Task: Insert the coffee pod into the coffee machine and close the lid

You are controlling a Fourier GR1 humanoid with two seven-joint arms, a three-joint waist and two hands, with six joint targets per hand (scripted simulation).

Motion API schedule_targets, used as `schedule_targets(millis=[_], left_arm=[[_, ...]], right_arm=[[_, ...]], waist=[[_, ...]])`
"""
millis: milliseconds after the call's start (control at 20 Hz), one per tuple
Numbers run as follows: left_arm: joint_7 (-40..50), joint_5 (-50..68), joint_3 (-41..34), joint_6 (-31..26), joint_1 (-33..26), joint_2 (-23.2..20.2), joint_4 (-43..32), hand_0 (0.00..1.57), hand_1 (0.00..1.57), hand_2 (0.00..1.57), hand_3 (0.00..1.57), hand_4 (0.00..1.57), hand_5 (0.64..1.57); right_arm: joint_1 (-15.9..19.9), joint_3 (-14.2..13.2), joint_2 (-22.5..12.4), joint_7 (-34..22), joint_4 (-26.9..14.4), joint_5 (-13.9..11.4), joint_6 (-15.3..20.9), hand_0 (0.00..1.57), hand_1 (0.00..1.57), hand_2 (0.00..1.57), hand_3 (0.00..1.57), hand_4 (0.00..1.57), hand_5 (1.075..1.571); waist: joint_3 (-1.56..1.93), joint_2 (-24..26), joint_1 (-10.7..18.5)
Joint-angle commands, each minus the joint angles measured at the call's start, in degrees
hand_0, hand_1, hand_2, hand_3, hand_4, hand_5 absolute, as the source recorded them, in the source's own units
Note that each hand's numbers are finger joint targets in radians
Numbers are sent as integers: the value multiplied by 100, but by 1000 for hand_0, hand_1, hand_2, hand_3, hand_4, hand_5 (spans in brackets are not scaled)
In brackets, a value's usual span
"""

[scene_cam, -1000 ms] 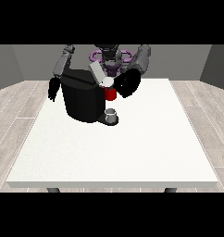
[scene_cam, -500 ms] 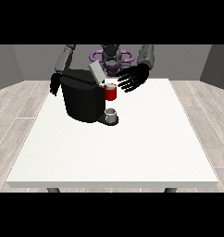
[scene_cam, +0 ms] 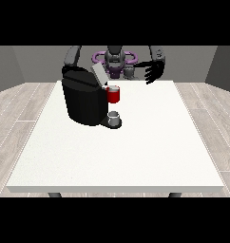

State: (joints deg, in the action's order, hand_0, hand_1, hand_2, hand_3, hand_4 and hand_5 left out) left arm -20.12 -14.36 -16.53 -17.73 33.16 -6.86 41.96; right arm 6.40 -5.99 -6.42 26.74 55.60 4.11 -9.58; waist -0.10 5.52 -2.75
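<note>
Behind coffee machine (scene_cam: 84, 100), one hand hidden.

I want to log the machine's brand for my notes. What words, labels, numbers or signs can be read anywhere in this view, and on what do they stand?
None: no readable text shows in the front view.
Coffee machine: plain black body, no brand or label visible.
Raised lid: plain grey, no marking.
Red thing at the machine: no lettering visible.
Table: plain white, no print.
</note>
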Motion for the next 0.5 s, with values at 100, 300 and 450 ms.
schedule_targets(millis=[100,300,450], left_arm=[[-271,140,-34,-173,-1328,150,-177,0,0,0,0,301,1571],[-284,294,-223,-331,-1897,-77,-283,0,0,0,0,234,1571],[-151,364,-257,-402,-2142,-141,-240,0,0,0,0,322,1571]], right_arm=[[-455,800,345,-546,968,-525,249,0,0,0,0,13,1571],[-524,1496,630,-1154,1830,-429,602,0,0,0,0,285,1571],[-575,1763,636,-1406,2436,-583,733,0,0,0,0,209,1571]], waist=[[1,1099,-60],[0,1672,-198],[4,1902,-228]])
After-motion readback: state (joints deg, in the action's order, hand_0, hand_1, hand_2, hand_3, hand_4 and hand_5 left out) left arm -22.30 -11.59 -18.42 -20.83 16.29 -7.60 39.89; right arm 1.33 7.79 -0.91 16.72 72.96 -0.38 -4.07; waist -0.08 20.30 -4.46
